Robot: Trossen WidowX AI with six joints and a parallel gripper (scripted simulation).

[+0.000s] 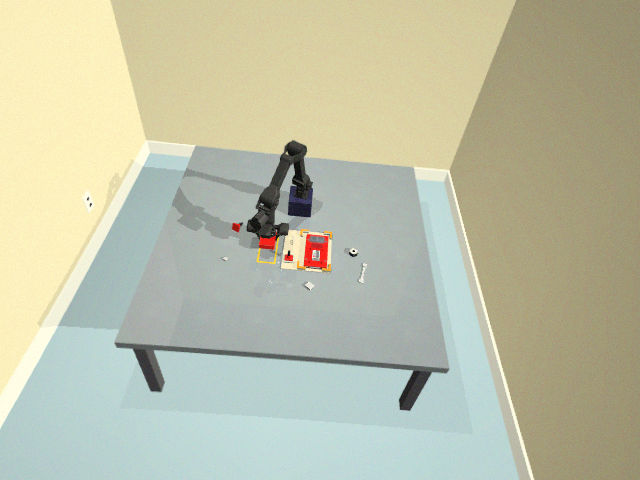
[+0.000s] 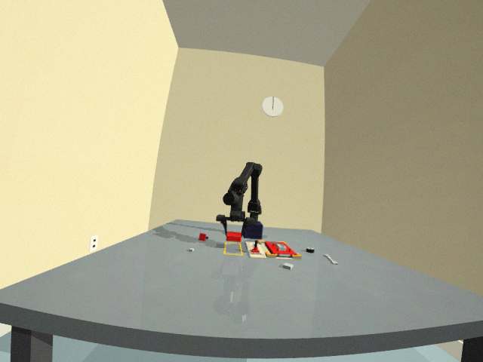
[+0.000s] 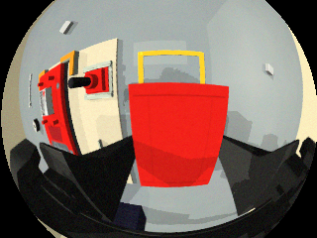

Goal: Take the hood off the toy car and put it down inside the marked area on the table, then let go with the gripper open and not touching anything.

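We have the red hood (image 3: 177, 134) pinched between the jaws of the gripper (image 1: 268, 233), held above the table (image 1: 206, 320) at the near end of the yellow marked area (image 2: 232, 248) — not yet over its middle. Released here, it could land across the outline; lowered tilted, it might tip toward the toy car (image 1: 316, 250).

Around one yellow-outlined marked area (image 1: 266, 256) on the bench (image 1: 206, 320) there were two red pieces, two small white blocks, one wrench (image 1: 362, 272), and one toy car (image 1: 316, 250).
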